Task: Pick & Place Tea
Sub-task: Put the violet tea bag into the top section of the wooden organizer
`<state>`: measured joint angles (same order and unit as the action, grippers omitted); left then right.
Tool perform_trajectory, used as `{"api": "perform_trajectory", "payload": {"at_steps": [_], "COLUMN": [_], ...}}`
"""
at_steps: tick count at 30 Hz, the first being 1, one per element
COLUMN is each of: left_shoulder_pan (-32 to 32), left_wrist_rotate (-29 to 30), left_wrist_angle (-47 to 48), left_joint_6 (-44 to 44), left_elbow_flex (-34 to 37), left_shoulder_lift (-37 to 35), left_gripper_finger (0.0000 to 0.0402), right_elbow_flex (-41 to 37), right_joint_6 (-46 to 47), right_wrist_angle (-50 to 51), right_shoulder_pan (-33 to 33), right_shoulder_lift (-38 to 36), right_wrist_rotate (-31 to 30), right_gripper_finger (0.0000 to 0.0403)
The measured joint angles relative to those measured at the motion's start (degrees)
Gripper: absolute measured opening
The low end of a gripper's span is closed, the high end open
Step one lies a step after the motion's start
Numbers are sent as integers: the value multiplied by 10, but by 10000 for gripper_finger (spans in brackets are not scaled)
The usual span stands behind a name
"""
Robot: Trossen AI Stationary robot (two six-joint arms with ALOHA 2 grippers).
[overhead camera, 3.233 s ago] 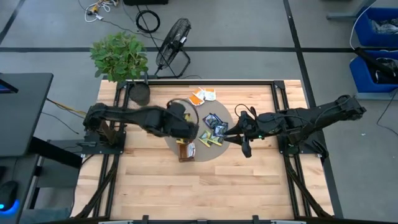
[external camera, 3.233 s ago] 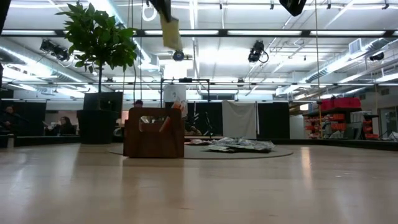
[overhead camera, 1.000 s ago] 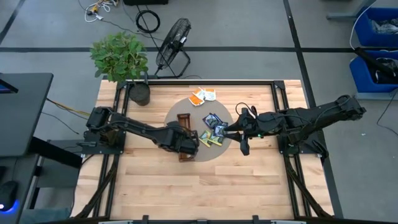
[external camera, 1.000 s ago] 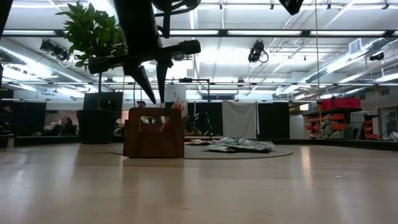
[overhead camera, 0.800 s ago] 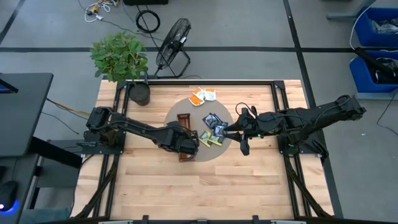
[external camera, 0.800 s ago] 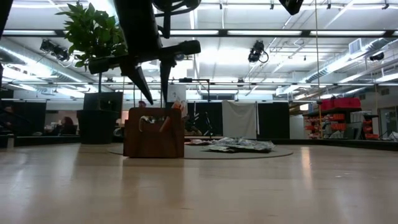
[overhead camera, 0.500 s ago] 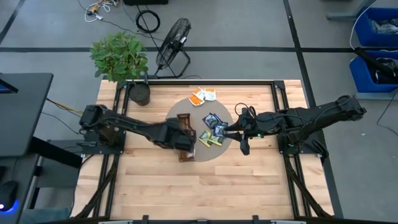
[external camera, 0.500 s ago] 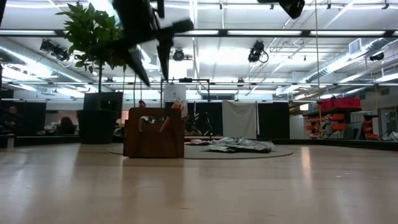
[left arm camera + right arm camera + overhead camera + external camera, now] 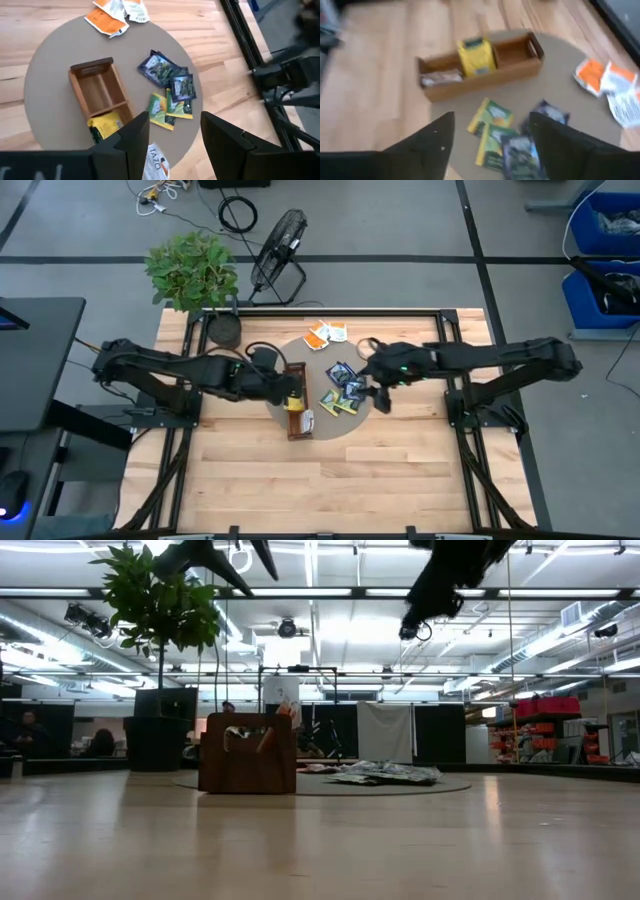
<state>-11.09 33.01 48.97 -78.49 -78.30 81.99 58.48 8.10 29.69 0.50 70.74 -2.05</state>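
Note:
A brown wooden tray (image 9: 98,93) lies on a round grey mat (image 9: 365,420). A yellow tea sachet (image 9: 476,56) and a white one (image 9: 440,78) sit in the tray. Loose tea lies flat on the mat: dark blue sachets (image 9: 167,75), yellow-green ones (image 9: 165,107), and orange-and-white ones (image 9: 326,333) at the far edge. My left gripper (image 9: 172,135) hangs open high above the tray's left side (image 9: 290,385). My right gripper (image 9: 492,145) is open above the right side of the loose sachets (image 9: 376,392). Neither holds anything.
A potted plant (image 9: 193,272) stands at the table's far left corner, and a floor fan (image 9: 277,250) is behind the table. Bare wooden tabletop (image 9: 330,480) stretches along the near side. Black frame rails (image 9: 455,350) run along the table's sides.
My left gripper spread its fingers just above the tray, then rose high and drew back toward the table's left edge. My right gripper swung from the mat's near right edge toward the loose sachets and came lower.

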Motion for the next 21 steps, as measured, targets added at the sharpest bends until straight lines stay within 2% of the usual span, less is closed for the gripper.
{"api": "perform_trajectory", "payload": {"at_steps": [3, 6, 10, 13, 21], "left_shoulder_pan": [0, -1, -1, -1, -1], "left_wrist_rotate": [0, 0, -2, -2, -2], "left_wrist_angle": [-10, -11, -10, -10, -10], "left_joint_6": [13, 17, 19, 18, 18], "left_elbow_flex": [0, 0, 0, 0, 0], "left_shoulder_lift": [-1, 0, 1, 1, 1], "left_gripper_finger": [183, 183, 183, 183, 183], "right_elbow_flex": [0, 0, 0, 0, 0], "right_joint_6": [8, 25, 65, 102, 140], "right_wrist_angle": [-14, -20, -24, -39, -87], "right_shoulder_pan": [27, 51, 74, 92, 125], "right_shoulder_lift": [52, 110, 183, 222, 263], "right_wrist_rotate": [0, 0, 6, 39, 56], "right_gripper_finger": [302, 309, 295, 279, 253]}}
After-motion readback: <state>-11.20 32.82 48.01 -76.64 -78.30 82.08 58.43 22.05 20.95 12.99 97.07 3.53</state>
